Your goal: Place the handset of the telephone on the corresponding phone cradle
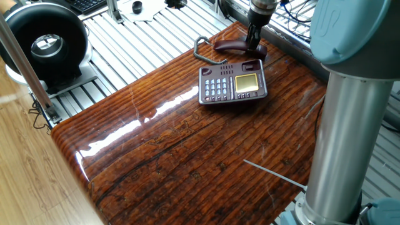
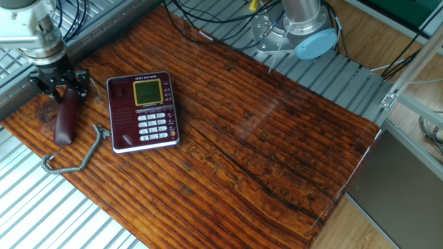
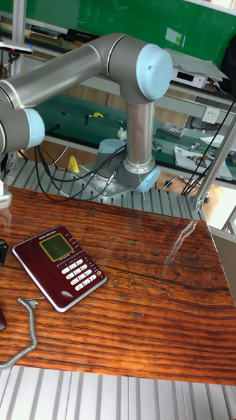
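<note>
Gripper point(image 2: 61, 86) at far left of the other fixed view, our fingers straddling the handset's point(image 2: 66, 114) upper end, grip we cannot confirm, handset flat on the table point(image 2: 263, 124), coiled cord point(image 2: 76, 160) below, telephone point(image 2: 142, 111) just right, cradle bare, arm base point(image 2: 297, 31) upper right.

The table point(image 2: 277, 138) is glossy reddish-brown wood with dark, streaky grain. The phone point(image 2: 143, 111) is dark maroon, with pale grey keys and a yellow-green screen. The receiver point(image 2: 66, 114) is the same deep maroon, its coiled cord point(image 2: 73, 162) grey. The arm point(image 3: 124, 65) is silver-grey with light blue caps.
</note>
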You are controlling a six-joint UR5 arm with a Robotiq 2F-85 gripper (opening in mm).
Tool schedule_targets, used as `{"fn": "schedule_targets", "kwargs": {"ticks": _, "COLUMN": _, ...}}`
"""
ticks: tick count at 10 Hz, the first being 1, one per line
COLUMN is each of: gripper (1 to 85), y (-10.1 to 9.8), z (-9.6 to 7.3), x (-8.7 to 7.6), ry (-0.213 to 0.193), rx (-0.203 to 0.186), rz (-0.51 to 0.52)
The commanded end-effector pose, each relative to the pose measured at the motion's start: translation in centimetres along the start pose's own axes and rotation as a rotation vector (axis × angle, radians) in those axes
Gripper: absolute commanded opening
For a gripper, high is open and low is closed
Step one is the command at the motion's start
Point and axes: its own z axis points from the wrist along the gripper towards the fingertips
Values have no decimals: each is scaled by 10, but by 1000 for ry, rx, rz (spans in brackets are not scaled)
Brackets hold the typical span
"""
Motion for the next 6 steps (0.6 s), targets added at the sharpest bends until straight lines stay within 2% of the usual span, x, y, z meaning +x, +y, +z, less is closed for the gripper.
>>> {"fn": "schedule_targets", "kwargs": {"ticks": 1, "gripper": 520, "y": 1, "z": 0, "x": 0, "ry": -4, "rx": -9, "rz": 15}}
{"fn": "schedule_targets", "kwargs": {"ticks": 3, "gripper": 507, "y": 3, "z": 0, "x": -1, "ry": -4, "rx": -18, "rz": 33}}
{"fn": "schedule_targets", "kwargs": {"ticks": 4, "gripper": 463, "y": 6, "z": -2, "x": -1, "ry": -3, "rx": -31, "rz": 46}}
{"fn": "schedule_targets", "kwargs": {"ticks": 6, "gripper": 287, "y": 7, "z": -8, "x": 0, "ry": 6, "rx": -37, "rz": 93}}
